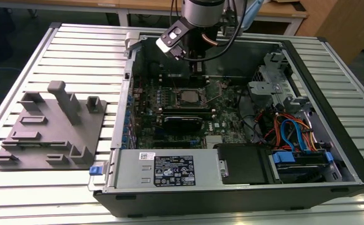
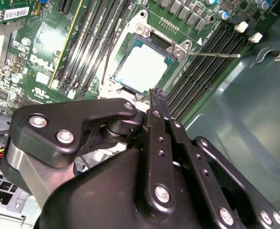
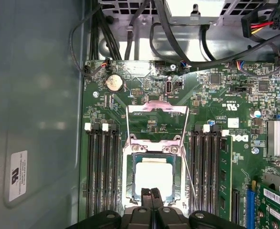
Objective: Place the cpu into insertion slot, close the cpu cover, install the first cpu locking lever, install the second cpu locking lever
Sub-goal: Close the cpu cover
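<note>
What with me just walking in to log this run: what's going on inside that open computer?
A single robot arm is reaching into the open computer case. Its gripper, fingers shut and holding nothing, is at the edge of the insertion slot. The cpu already lies in that slot. The cpu cover appears swung open, and a thin locking lever sticks out free beside the socket, so cover and levers are not yet fastened.
</note>
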`<state>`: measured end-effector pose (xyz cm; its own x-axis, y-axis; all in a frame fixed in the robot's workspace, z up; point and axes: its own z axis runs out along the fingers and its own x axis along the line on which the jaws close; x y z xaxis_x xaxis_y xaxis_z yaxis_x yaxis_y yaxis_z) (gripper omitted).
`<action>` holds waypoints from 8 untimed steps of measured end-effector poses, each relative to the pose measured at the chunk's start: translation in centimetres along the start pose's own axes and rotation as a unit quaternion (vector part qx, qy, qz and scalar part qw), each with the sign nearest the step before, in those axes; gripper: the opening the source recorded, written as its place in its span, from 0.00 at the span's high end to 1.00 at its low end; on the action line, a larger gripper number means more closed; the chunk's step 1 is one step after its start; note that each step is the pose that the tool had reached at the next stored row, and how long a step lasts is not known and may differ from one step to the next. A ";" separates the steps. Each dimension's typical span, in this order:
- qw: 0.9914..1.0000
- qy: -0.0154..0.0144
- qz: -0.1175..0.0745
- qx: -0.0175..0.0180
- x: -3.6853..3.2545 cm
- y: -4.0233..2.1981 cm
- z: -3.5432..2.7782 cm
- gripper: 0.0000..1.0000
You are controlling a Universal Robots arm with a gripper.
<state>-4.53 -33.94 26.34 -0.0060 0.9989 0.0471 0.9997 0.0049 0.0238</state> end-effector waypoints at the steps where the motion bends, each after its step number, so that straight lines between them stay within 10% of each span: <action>1: 1.000 0.000 0.000 0.000 0.00 0.00 0.00 0.89; 8: 1.000 0.000 0.008 0.000 0.00 0.24 -0.01 0.89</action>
<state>-4.29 -33.95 26.36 0.0100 0.9988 0.0471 0.9997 -0.0112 0.0238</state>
